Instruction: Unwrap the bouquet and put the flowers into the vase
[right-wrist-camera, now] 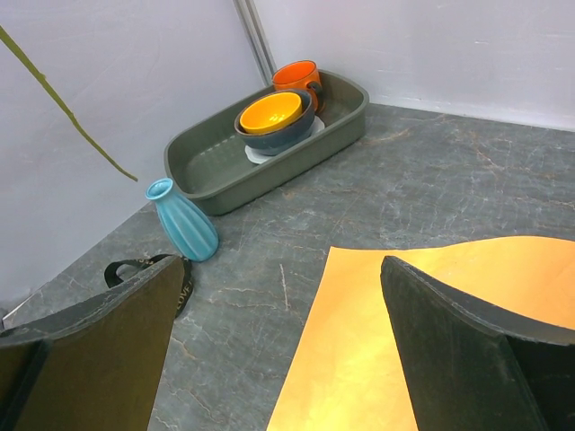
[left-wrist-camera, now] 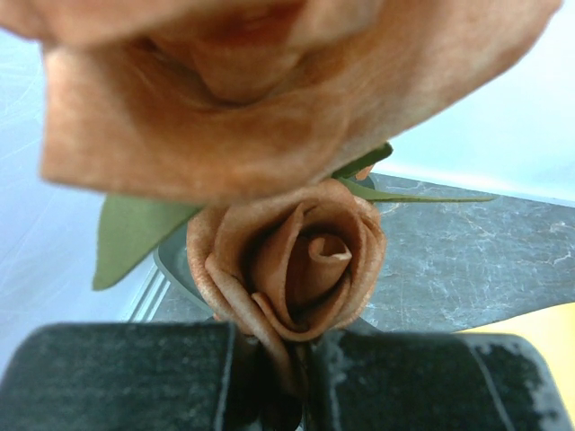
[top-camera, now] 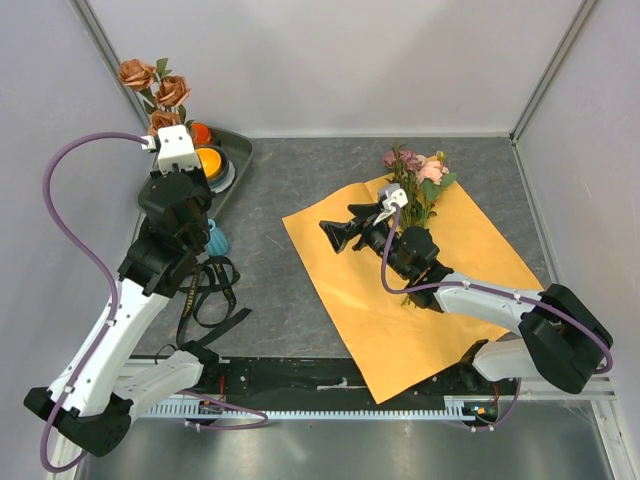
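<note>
While the left gripper (left-wrist-camera: 274, 373) pinches the brown roses (left-wrist-camera: 296, 260) by their stem, high near the far left corner of the tabletop (top-camera: 290, 180), the right gripper (right-wrist-camera: 278, 310) hangs wide open and empty over the flat orange paper (top-camera: 400, 300). Unwrapping looks done, with the ribbon (top-camera: 205, 295) off. The blue vase (right-wrist-camera: 182, 222) stands empty by the left edge, and the other flowers (top-camera: 415, 185) lie at the paper's far edge.

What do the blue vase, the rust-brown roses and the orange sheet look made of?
Vase: probably glazed ceramic; teal, ribbed, soft sheen.
Rust-brown roses: artificial, likely fabric; matte petals with a fine woven grain.
Orange sheet: paper or thin card; matte, lies flat with a slightly wavy edge.
</note>
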`<state>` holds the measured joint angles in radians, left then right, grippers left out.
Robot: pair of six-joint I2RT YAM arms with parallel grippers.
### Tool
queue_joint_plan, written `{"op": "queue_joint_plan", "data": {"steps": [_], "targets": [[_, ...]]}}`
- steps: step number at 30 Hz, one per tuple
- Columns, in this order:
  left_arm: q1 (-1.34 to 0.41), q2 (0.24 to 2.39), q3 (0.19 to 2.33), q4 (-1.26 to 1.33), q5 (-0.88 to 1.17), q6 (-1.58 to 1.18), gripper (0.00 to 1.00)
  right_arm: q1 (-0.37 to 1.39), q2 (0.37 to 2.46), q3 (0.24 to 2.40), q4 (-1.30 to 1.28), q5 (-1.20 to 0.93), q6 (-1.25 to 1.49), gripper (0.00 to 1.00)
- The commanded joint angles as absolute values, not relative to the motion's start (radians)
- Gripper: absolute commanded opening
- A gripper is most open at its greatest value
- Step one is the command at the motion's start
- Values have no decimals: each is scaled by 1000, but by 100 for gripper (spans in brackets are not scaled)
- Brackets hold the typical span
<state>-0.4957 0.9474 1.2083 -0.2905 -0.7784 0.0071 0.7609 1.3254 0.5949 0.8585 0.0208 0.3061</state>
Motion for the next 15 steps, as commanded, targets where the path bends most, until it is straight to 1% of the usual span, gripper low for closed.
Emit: {"op": "queue_joint_plan", "data": {"steps": [1, 15], "targets": [[-465, 940, 1197, -218, -761, -54, 2, 761, 1319, 597, 900, 32, 302, 98], [-359, 957, 1147, -215, -657, -146, 2, 758, 1322, 597, 899, 35, 302, 98]]}}
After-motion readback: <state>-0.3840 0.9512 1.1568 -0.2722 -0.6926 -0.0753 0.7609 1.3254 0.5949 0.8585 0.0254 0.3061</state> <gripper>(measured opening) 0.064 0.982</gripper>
